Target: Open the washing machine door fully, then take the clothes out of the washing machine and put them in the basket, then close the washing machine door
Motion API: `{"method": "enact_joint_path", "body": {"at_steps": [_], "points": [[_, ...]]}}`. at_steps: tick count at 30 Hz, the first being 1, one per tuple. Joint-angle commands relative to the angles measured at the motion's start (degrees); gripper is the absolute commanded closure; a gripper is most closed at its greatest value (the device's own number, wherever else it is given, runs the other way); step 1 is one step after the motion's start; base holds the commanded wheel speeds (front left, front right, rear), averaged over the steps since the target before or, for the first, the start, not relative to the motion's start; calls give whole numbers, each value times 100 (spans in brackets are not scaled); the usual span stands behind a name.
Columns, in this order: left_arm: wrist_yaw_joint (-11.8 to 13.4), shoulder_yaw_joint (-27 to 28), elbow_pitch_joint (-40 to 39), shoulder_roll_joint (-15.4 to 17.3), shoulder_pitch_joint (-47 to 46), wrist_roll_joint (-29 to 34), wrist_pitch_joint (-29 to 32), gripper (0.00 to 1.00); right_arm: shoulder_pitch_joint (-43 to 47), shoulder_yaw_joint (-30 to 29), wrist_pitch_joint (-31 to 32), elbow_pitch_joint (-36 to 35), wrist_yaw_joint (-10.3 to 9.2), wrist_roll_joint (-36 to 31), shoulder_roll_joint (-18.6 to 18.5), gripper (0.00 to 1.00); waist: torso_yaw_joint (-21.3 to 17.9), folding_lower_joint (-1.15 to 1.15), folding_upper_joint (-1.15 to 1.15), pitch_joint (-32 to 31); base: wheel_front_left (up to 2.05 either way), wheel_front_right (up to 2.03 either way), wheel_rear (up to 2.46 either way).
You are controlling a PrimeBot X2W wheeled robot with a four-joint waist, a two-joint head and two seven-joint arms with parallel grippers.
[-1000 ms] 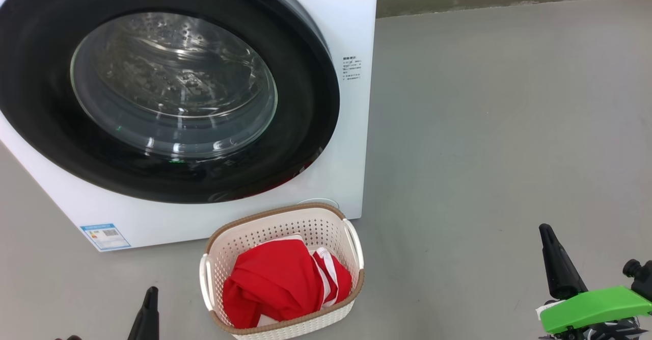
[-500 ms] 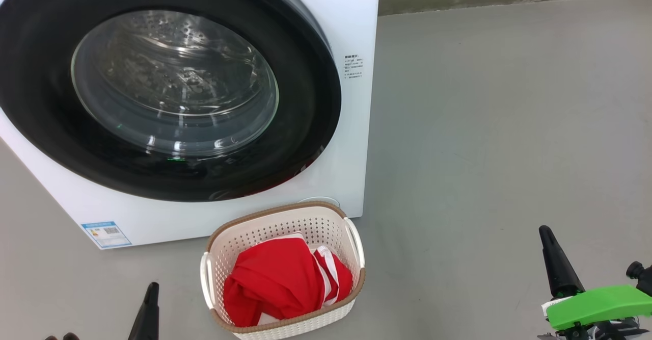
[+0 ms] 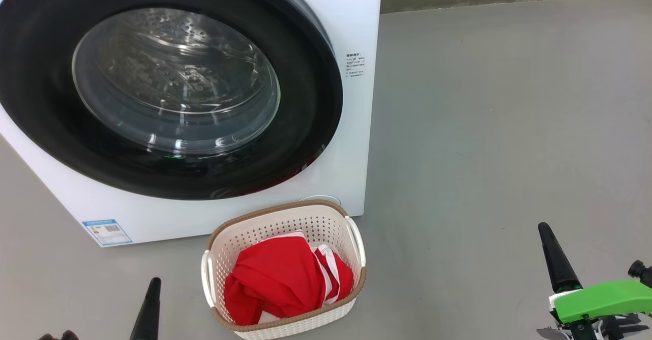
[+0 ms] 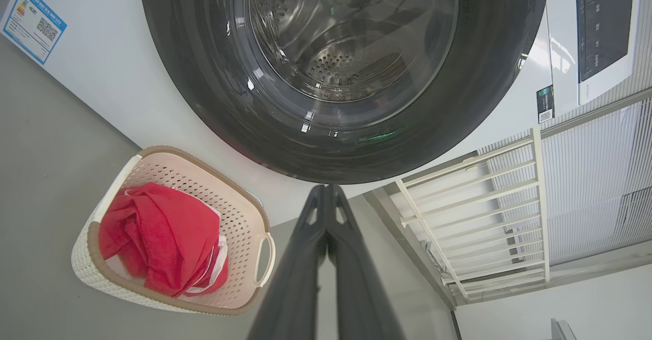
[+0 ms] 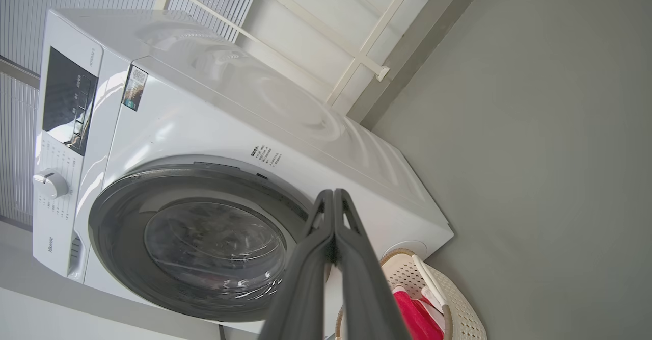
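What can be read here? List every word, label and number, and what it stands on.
"Hisense": brand mark on the washing machine front.
Blue energy label: QR code, print too small.
Black printed lines on the front: too small.
Control panel, dark QR sticker: blurred.

The washing machine body is white. The washing machine door has a glossy black rim around a clear window. The basket is cream-white, perforated in a regular dot grid, with a brown woven-look rim. The clothes are bright red with white stripes. The floor is plain grey. The label is blue and white.
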Motion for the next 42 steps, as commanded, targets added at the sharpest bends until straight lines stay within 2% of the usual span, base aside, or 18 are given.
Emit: {"method": "enact_joint_path", "body": {"at_steps": [1, 42], "points": [[-28, 153, -101, 38, -304, -165, 52, 100, -303, 26, 40, -125, -3, 179, -50, 100, 2, -1, 0, 3, 0, 0, 0], [-41, 223, 54, 14, -701, -2650, 699, 100, -563, -103, 709, 45, -5, 2523, 40, 100, 63, -1, 0, 75, 0, 0, 0]]}}
